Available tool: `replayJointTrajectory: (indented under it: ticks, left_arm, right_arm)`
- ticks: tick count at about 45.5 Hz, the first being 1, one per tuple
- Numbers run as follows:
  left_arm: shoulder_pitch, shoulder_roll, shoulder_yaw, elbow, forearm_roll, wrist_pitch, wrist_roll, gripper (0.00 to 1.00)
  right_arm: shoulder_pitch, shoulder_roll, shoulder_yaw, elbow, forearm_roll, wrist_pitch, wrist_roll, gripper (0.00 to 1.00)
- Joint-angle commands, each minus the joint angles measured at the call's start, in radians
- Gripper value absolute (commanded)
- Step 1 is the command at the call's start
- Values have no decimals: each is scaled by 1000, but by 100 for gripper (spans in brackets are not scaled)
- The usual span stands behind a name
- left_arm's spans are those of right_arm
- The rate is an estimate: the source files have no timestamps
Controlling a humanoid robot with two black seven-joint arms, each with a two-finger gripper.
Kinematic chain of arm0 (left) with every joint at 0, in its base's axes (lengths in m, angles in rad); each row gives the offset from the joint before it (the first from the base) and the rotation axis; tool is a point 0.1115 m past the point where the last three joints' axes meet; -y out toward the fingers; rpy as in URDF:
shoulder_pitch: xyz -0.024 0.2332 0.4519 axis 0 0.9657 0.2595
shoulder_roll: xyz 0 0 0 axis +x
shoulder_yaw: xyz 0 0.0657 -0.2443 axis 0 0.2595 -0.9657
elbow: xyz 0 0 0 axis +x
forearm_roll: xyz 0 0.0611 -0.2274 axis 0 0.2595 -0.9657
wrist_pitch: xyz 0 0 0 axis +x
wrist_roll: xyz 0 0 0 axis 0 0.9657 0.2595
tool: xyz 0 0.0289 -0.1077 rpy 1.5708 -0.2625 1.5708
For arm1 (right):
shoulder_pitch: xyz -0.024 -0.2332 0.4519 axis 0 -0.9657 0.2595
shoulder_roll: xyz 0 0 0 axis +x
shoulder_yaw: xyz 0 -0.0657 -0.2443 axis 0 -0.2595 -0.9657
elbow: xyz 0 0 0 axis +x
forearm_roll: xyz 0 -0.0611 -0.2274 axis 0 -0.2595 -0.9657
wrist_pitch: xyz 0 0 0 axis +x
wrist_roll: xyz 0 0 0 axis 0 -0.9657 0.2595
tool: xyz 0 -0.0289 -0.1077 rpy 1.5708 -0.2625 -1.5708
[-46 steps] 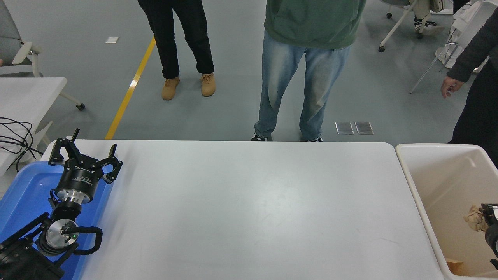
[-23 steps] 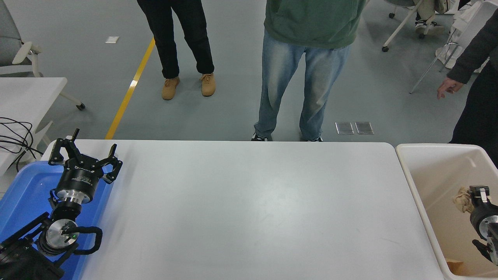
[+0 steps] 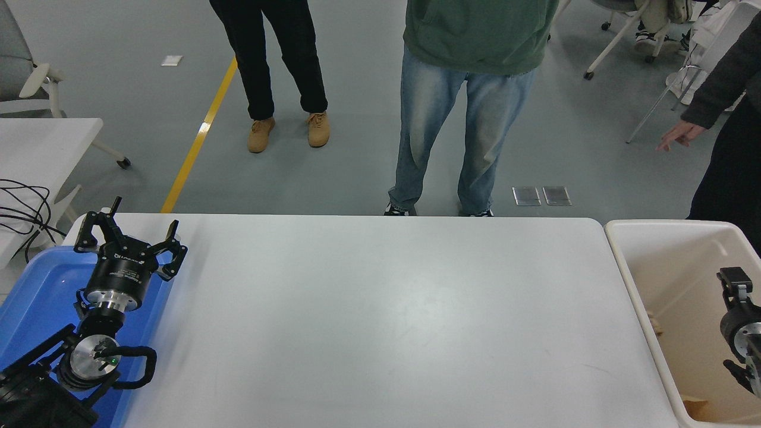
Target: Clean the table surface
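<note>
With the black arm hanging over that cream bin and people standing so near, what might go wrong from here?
1. The right gripper sits over the cream plastic bin; pulling back low, it might catch the bin's rim.
2. A person's hand reaches out near the bin's far side, so a wide arm swing could come close to it.
3. The crumpled brown paper lies by the bin wall, barely visible; whether it has settled is hard to tell.

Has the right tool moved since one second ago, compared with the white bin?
Yes. The right tool has moved toward the far wall of the white bin, up in the picture, and the crumpled brown paper it carried is no longer at its tip.
</note>
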Motion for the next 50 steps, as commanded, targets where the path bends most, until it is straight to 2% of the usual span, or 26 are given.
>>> replayJointTrajectory:
  ticks: [1, 9, 20, 27, 33, 42, 50]
  left_arm:
    - [1, 0, -1, 0, 0, 0, 0, 99]
    - [1, -1, 0, 0, 0, 0, -1, 99]
    - [1, 0, 0, 0, 0, 0, -1, 99]
    - [1, 0, 0, 0, 0, 0, 0, 99]
    - [-1, 0, -1, 0, 0, 0, 0, 99]
    - [1, 0, 0, 0, 0, 0, -1, 99]
    - [1, 0, -1, 0, 0, 0, 0, 99]
  right_arm:
    - [12, -16, 10, -2, 6, 4, -1, 100]
    - [56, -36, 47, -2, 8, 13, -1, 100]
    - [75, -86, 222, 36, 10, 56, -3, 100]
    - [49, -175, 522, 266, 8, 93, -9, 100]
    - [-25, -195, 719, 444, 6, 96, -1, 100]
    - [-96, -174, 837, 644, 6, 106, 2, 100]
    - [-113, -105, 940, 685, -4, 109, 3, 100]
